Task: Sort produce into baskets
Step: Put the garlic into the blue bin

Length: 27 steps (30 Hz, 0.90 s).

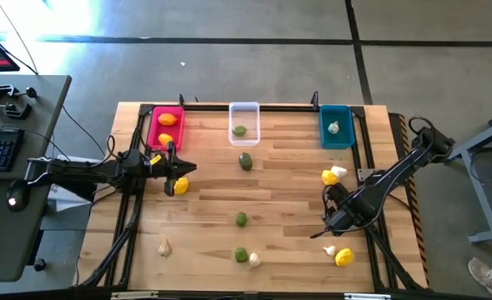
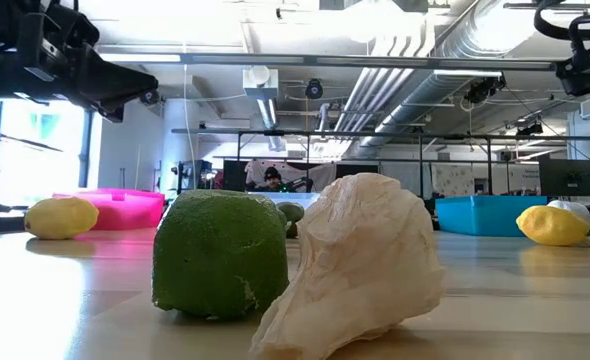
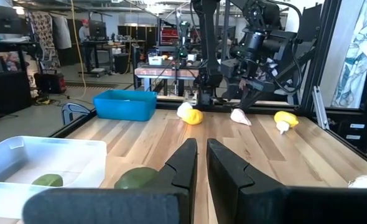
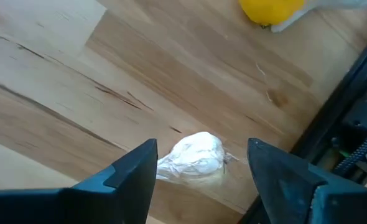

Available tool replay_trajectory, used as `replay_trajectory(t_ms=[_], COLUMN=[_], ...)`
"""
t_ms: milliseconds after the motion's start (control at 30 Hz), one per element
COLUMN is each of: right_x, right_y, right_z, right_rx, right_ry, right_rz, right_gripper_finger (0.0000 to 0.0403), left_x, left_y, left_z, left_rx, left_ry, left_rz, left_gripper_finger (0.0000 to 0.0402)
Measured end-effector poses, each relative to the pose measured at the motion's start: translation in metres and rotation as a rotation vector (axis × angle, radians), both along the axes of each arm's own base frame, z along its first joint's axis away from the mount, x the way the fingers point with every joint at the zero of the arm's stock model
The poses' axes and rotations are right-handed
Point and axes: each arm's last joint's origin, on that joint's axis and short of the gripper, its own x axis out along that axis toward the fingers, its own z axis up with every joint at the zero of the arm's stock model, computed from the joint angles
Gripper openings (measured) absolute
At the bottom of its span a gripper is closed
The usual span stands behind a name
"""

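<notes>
My right gripper [image 4: 202, 155] is open and points down over a whitish garlic bulb [image 4: 195, 157] that lies on the table at the right, near side [image 1: 320, 234]. Its fingers stand on either side of the bulb, apart from it. My left gripper [image 3: 199, 149] is shut and empty, raised above the table's left side [image 1: 182, 171], beside a yellow fruit [image 1: 180, 186]. At the far edge, the pink basket [image 1: 152, 127] holds two yellow-orange fruits, the clear basket [image 1: 244, 110] one green piece, and the teal basket [image 1: 347, 129] one garlic bulb.
Loose on the table: green pieces [image 1: 245, 161], [image 1: 241, 219], a green piece with a garlic bulb [image 1: 241, 255], a garlic bulb [image 1: 164, 247], a yellow fruit with a bulb [image 1: 329, 177], and another pair [image 1: 343, 257] near my right gripper. A black frame rims the table.
</notes>
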Motion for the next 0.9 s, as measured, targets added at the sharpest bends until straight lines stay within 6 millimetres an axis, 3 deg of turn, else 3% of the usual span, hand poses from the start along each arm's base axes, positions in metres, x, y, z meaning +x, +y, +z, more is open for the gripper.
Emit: replay_trajectory(t_ms=[533,900], right_x=[0.002,0.011], right_y=[0.005,0.014], right_z=[-0.002,-0.022], right_rx=[0.103,0.077], right_ry=[0.027,0.129], right_rz=[0.022,0.074], right_gripper_finger=[0.024,0.024], left_x=[0.0,0.0], left_y=[0.001,0.001], left_z=[0.0,-0.001], left_rx=[0.043,0.043], left_ry=[0.004,0.014], left_rz=[0.032,0.032], left_gripper_finger=[0.0021,0.0021])
